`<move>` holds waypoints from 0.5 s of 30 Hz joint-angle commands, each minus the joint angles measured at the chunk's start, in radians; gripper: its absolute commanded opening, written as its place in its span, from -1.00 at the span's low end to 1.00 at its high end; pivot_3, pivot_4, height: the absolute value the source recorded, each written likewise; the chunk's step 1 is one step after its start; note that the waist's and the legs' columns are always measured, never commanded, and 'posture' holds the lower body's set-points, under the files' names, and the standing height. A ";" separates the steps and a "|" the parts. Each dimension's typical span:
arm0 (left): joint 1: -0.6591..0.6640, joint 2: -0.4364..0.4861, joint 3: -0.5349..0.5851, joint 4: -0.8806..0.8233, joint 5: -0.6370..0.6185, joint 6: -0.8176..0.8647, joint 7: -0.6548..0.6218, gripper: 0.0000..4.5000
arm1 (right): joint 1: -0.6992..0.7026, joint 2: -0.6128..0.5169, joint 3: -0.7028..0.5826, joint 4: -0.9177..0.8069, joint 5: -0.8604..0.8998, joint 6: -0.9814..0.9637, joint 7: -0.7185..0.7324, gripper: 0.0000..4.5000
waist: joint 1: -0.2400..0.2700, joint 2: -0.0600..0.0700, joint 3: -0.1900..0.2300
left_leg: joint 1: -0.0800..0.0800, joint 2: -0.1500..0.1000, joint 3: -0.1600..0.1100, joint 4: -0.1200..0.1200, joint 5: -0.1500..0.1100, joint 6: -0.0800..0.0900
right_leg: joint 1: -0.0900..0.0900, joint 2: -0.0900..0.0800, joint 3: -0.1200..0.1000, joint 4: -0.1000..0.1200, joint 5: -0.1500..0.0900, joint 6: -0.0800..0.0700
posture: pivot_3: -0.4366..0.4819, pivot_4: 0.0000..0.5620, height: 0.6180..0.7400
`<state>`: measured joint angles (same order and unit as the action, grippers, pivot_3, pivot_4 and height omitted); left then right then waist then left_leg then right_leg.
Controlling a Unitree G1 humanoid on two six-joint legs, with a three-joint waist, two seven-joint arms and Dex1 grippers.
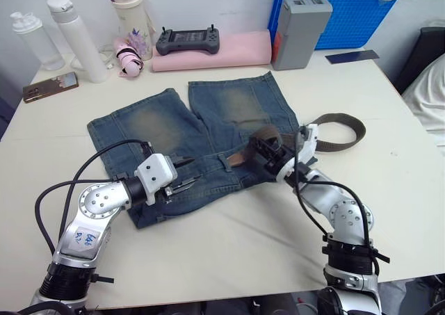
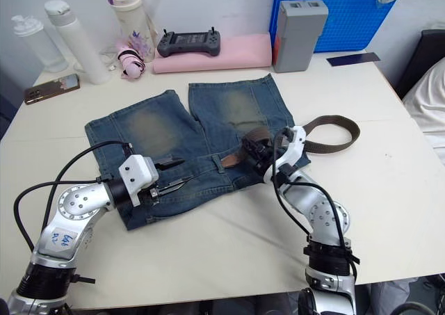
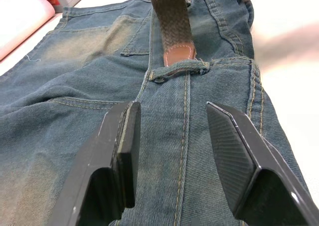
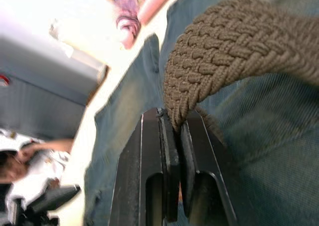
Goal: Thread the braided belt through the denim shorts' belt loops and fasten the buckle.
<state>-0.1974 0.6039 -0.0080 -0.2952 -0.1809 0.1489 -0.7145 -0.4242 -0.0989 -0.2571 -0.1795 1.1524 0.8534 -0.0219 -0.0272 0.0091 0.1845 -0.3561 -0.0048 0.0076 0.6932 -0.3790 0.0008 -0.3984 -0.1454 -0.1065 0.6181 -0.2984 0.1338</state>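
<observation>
The denim shorts [image 1: 174, 131] lie flat on the table, waistband toward me. The braided belt [image 1: 341, 131] curls on the table at the right and runs left across the waistband. Its brown leather tip [image 3: 178, 54] rests at the edge of a belt loop [image 3: 179, 68]. My right gripper [image 1: 263, 151] is shut on the braided belt [image 4: 224, 51] a short way behind the tip. My left gripper [image 3: 172, 136] hovers open just over the waistband, short of that belt loop, with nothing between its fingers. The buckle is hidden.
Along the table's back stand two white bottles [image 1: 69, 37], a tumbler [image 1: 128, 16], a phone [image 1: 50, 86], a black controller [image 1: 188, 40] on pink foam [image 1: 236, 51], a grey box [image 1: 299, 31] and a blue crate [image 1: 341, 9]. A white cloth lies at the right edge [image 1: 427, 99].
</observation>
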 commanded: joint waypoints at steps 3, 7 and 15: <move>-0.008 -0.002 0.011 -0.011 -0.007 -0.015 -0.004 0.04 | -0.058 -0.015 -0.119 0.030 0.255 0.031 -0.088 -1.00 | 0.001 0.000 0.000 | 0.000 0.000 0.000 0.000 0.000 0.000 | 0.000 0.000 0.000 0.000 0.000 0.000 | -0.05 -0.47 0.99; -0.006 -0.003 0.013 -0.013 -0.010 -0.011 -0.004 0.04 | -0.048 -0.024 -0.106 0.052 0.356 0.070 -0.154 -1.00 | -0.001 0.000 0.000 | 0.000 0.000 0.000 0.000 0.000 0.000 | 0.000 0.000 0.000 0.000 0.000 0.000 | -0.05 -0.47 0.99; 0.000 -0.003 0.018 -0.017 -0.014 -0.007 -0.005 0.04 | -0.007 -0.058 -0.082 0.044 0.328 0.062 -0.125 -1.00 | 0.000 0.000 0.000 | 0.000 0.000 0.001 0.000 0.000 0.000 | 0.000 0.000 0.000 0.000 0.000 0.000 | -0.05 -0.47 0.99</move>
<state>-0.1969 0.6023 -0.0078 -0.2954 -0.1839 0.1506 -0.7215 -0.4342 -0.1400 -0.3401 -0.1049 1.4711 0.9185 -0.1670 -0.0269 0.0095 0.1848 -0.3563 -0.0049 0.0085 0.6931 -0.3790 0.0009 -0.3984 -0.1458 -0.1063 0.6182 -0.2984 0.1338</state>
